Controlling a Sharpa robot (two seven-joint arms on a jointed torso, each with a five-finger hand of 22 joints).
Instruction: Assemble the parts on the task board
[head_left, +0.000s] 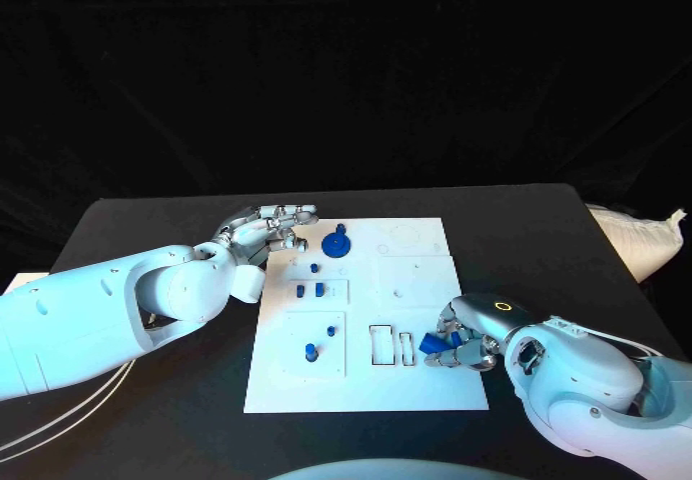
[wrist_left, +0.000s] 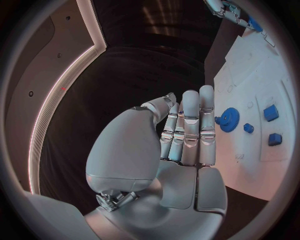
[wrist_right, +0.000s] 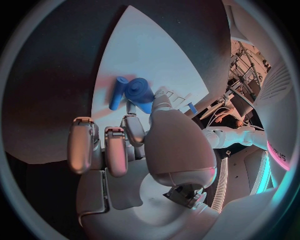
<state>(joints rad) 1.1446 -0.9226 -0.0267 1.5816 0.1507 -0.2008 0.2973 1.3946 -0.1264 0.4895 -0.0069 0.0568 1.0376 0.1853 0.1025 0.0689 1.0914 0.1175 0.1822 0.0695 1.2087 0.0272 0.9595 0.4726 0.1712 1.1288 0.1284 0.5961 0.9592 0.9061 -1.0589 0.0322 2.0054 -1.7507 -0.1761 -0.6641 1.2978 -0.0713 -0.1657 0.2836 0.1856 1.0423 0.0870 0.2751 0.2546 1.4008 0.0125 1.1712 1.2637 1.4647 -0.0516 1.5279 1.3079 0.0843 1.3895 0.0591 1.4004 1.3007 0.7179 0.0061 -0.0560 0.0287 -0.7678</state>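
- On the left of the tabletop (head_left: 159, 215), the left robot hand (head_left: 268, 228) sits at the far left corner of the task board (head_left: 361, 385), fingers straight and side by side, grasping nothing — released.
- Just beside those fingertips lies the blue gear (head_left: 336, 244), flat on the board; from the left wrist camera the gear (wrist_left: 229, 120) sits right next to the fingers (wrist_left: 190, 125), but they do not touch it.
- Moving right down the board's left column: two small blue blocks (head_left: 310, 291) sit side by side in a shallow recess, and nearer the robot a small blue peg (head_left: 332, 329) and another blue peg (head_left: 310, 351) stand in the next panel.
- Toward the middle of the board, a narrow rectangular slot frame (head_left: 382, 345) shows white inside, with a smaller slot just beside it.
- Over at the board's right edge, the right robot hand (head_left: 459, 345) is grasping a blue part (head_left: 437, 344), pinched at the fingertips well above the white surface.
- From the right wrist camera, that blue part (wrist_right: 139, 92) looks like a rounded piece with a stem, held out over the board while the other fingers (wrist_right: 94, 147) hang curled alongside.
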